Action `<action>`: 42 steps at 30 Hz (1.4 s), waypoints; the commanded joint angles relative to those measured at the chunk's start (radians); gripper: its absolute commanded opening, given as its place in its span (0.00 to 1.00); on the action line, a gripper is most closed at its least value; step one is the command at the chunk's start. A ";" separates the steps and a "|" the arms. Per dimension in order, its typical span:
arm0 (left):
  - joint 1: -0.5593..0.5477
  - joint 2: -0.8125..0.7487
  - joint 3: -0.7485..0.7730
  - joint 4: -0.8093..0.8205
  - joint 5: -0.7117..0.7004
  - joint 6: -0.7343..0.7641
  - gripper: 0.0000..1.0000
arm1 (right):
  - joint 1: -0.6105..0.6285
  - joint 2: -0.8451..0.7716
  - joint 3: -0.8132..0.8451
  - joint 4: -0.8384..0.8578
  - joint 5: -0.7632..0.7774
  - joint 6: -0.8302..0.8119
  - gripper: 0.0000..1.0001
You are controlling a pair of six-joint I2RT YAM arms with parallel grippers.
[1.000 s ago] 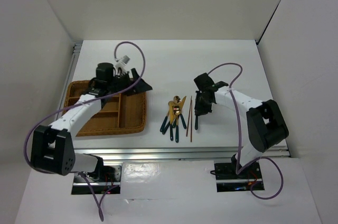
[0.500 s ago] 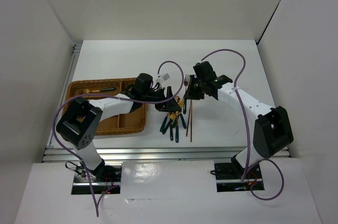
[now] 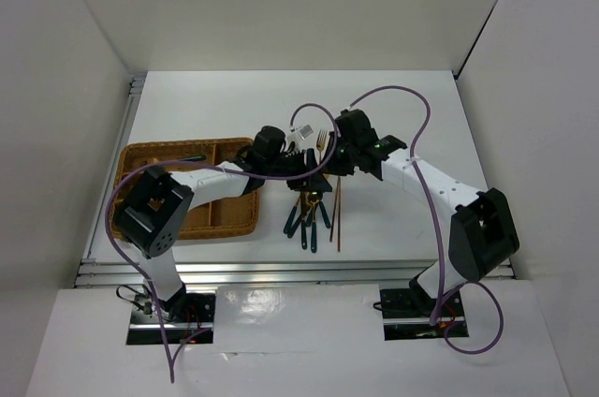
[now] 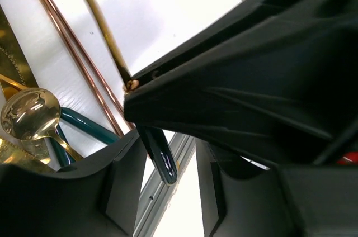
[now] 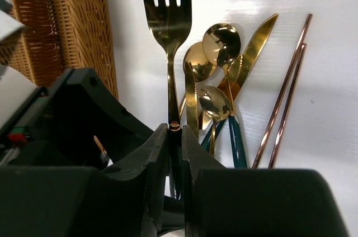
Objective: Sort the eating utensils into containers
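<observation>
Gold-headed fork [image 5: 168, 19] with a dark teal handle was up off the table, tines pointing away from the right wrist camera. The right gripper [image 5: 175, 142] had its two black fingers clamped tight on the fork just where gold neck met teal handle. In came the left gripper [image 4: 168, 146] from the other side: its fingers stood on either side of the handle's free end, narrowed but with a sliver of light showing beside the handle, so no firm pinch there. From above, the two grippers met nose to nose over the white table [image 3: 412, 107], just right of the brown woven wicker tray [image 3: 234, 214].

Below them lay the rest of the heap. Shiny gold spoons [image 5: 221, 41] overlapped one another, a gold knife [image 5: 256, 44] slanted across beside them, and their teal handles fanned toward the arm bases. Two thin reddish-brown chopsticks [image 5: 282, 97] lay side by side at the heap's right edge. In the tray's far compartment one teal-handled utensil [image 3: 180, 159] lay lengthwise.
</observation>
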 commanded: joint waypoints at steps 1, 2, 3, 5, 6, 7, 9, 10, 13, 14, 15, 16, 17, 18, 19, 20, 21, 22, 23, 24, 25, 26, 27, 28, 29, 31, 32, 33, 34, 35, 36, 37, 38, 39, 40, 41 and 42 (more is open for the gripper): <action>-0.011 0.024 0.048 0.025 -0.017 -0.014 0.51 | 0.018 -0.035 0.028 0.055 0.005 0.017 0.09; -0.011 0.024 0.058 0.025 -0.017 -0.014 0.50 | 0.018 -0.035 0.028 0.055 0.005 0.017 0.09; -0.011 0.024 0.058 0.025 -0.029 -0.014 0.47 | 0.018 -0.035 0.019 0.065 0.005 0.017 0.09; -0.011 0.024 0.058 0.016 -0.041 -0.023 0.43 | 0.018 -0.035 0.019 0.065 -0.004 0.017 0.09; -0.011 0.024 0.048 0.015 -0.050 -0.023 0.41 | 0.018 -0.035 0.019 0.065 -0.004 0.017 0.09; -0.011 0.024 0.048 0.015 -0.061 -0.023 0.36 | 0.018 -0.035 0.019 0.065 -0.004 0.017 0.09; -0.011 0.002 0.048 0.015 -0.075 -0.023 0.34 | 0.018 -0.035 0.019 0.055 -0.004 0.017 0.12; -0.011 0.002 0.037 0.015 -0.084 -0.023 0.32 | 0.018 -0.035 0.019 0.055 -0.004 0.017 0.15; -0.011 -0.025 0.006 0.015 -0.113 -0.034 0.29 | 0.018 -0.035 0.019 0.032 0.005 0.017 0.26; 0.000 -0.040 -0.004 0.026 -0.127 -0.034 0.29 | 0.018 -0.035 0.019 0.032 0.005 0.017 0.28; 0.000 -0.041 -0.017 0.026 -0.127 -0.045 0.29 | 0.018 -0.046 0.019 0.021 0.005 0.017 0.30; 0.010 -0.054 -0.043 0.038 -0.127 -0.054 0.28 | 0.018 -0.046 0.031 0.010 0.016 0.017 0.33; 0.024 -0.068 -0.057 0.049 -0.139 -0.054 0.28 | 0.018 -0.060 0.031 0.010 0.025 0.017 0.38; 0.033 -0.068 -0.072 0.058 -0.139 -0.068 0.28 | 0.018 -0.075 0.044 -0.004 0.025 0.008 0.39; 0.044 -0.082 -0.099 0.058 -0.139 -0.082 0.27 | 0.018 -0.084 0.045 -0.019 0.037 0.008 0.41; 0.068 -0.097 -0.113 0.072 -0.139 -0.082 0.27 | 0.018 -0.095 0.069 -0.028 0.037 0.008 0.43; 0.081 -0.107 -0.124 0.081 -0.139 -0.094 0.27 | 0.018 -0.116 0.081 -0.050 0.037 -0.003 0.45; 0.111 -0.107 -0.133 0.081 -0.139 -0.094 0.26 | 0.018 -0.130 0.104 -0.050 0.037 -0.012 0.46; 0.127 -0.125 -0.150 0.081 -0.151 -0.103 0.26 | 0.018 -0.145 0.104 -0.062 0.037 -0.012 0.48; 0.144 -0.151 -0.150 0.081 -0.168 -0.103 0.26 | 0.018 -0.187 0.104 -0.062 0.037 -0.021 0.49; 0.161 -0.168 -0.164 0.072 -0.181 -0.103 0.26 | 0.018 -0.210 0.104 -0.047 0.051 -0.032 0.54; 0.177 -0.186 -0.179 0.059 -0.199 -0.103 0.26 | 0.018 -0.231 0.091 -0.038 0.060 -0.032 0.55; 0.216 -0.205 -0.179 0.058 -0.220 -0.114 0.26 | 0.018 -0.251 0.075 -0.038 0.092 -0.041 0.57; 0.236 -0.246 -0.193 0.049 -0.260 -0.125 0.26 | 0.018 -0.280 0.060 -0.022 0.112 -0.041 0.58; 0.283 -0.267 -0.213 0.049 -0.280 -0.134 0.26 | 0.007 -0.281 0.048 -0.031 0.140 -0.041 0.59; 0.334 -0.312 -0.233 0.049 -0.343 -0.164 0.26 | -0.008 -0.271 0.035 -0.074 0.140 -0.041 0.59; 0.361 -0.359 -0.262 0.049 -0.371 -0.178 0.26 | -0.019 -0.271 0.022 -0.088 0.149 -0.041 0.59; 0.412 -0.386 -0.285 0.064 -0.429 -0.194 0.26 | -0.019 -0.258 -0.001 -0.088 0.149 -0.041 0.58; 0.438 -0.413 -0.310 0.074 -0.460 -0.226 0.26 | -0.019 -0.258 -0.017 -0.097 0.149 -0.041 0.58; 0.485 -0.465 -0.358 0.074 -0.490 -0.243 0.26 | -0.019 -0.258 -0.044 -0.097 0.136 -0.041 0.58; 0.509 -0.488 -0.382 0.074 -0.523 -0.260 0.26 | -0.019 -0.258 -0.058 -0.082 0.136 -0.041 0.58; 0.532 -0.510 -0.403 0.065 -0.591 -0.299 0.26 | -0.019 -0.258 -0.069 -0.068 0.123 -0.032 0.58; 0.556 -0.525 -0.438 0.065 -0.616 -0.319 0.27 | -0.028 -0.258 -0.078 -0.059 0.123 -0.032 0.58; 0.604 -0.547 -0.452 0.065 -0.650 -0.336 0.28 | -0.028 -0.258 -0.090 -0.059 0.123 -0.032 0.58; 0.627 -0.547 -0.463 0.065 -0.661 -0.350 0.28 | -0.028 -0.258 -0.090 -0.059 0.123 -0.032 0.58; 0.647 -0.547 -0.463 0.065 -0.661 -0.373 0.28 | -0.028 -0.248 -0.090 -0.050 0.123 -0.032 0.58; 0.667 -0.547 -0.463 0.065 -0.672 -0.373 0.28 | -0.028 -0.239 -0.090 -0.050 0.123 -0.032 0.58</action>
